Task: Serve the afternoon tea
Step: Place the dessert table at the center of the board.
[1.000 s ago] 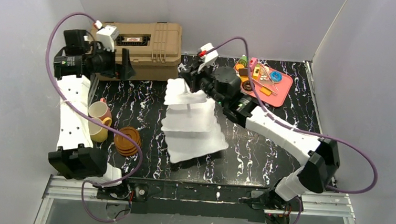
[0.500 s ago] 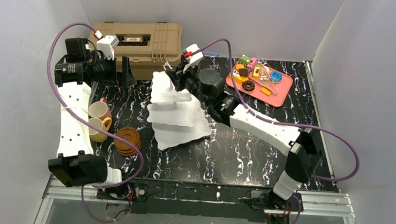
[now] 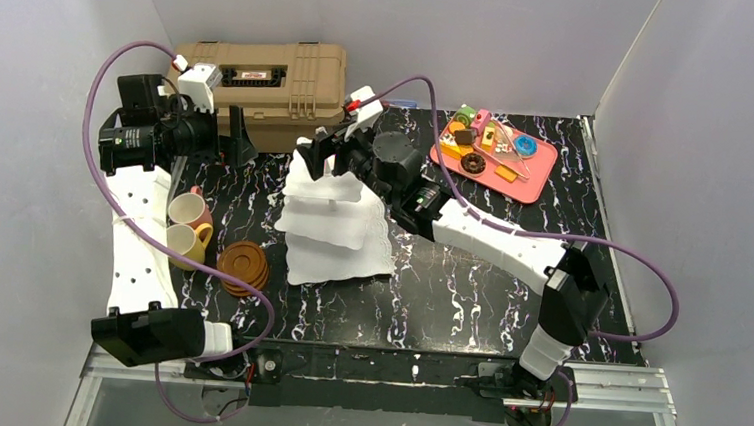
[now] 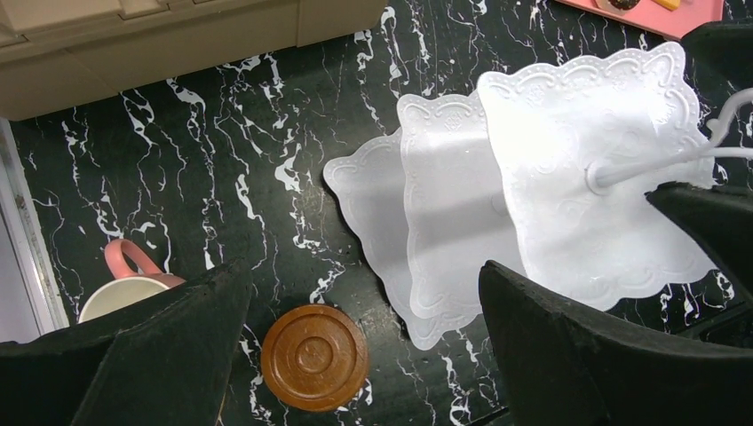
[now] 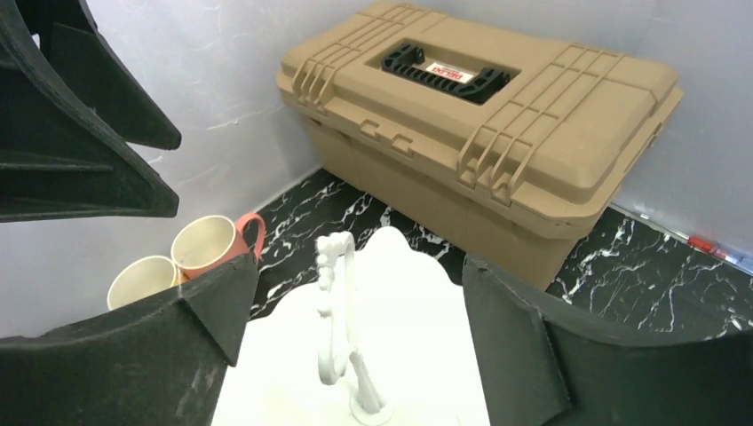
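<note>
3-tier stand (image 3: 337,232) upright, right fingers (image 5: 542,346) spread

One stand (image 3: 332,220) (three tiers), two cups (image 3: 187,208), one case (image 3: 272,80)

From above, the toy pastries (image 3: 473,163) at 1 o'clock are too small to name, and the right arm (image 3: 492,236) covers part of the top tier of the stand (image 3: 336,240). In the left wrist view a black finger (image 4: 169,355) hides most of the pink cup (image 4: 146,282) at 8 o'clock; the tray (image 4: 675,19) is cut off at 1 o'clock.
</note>
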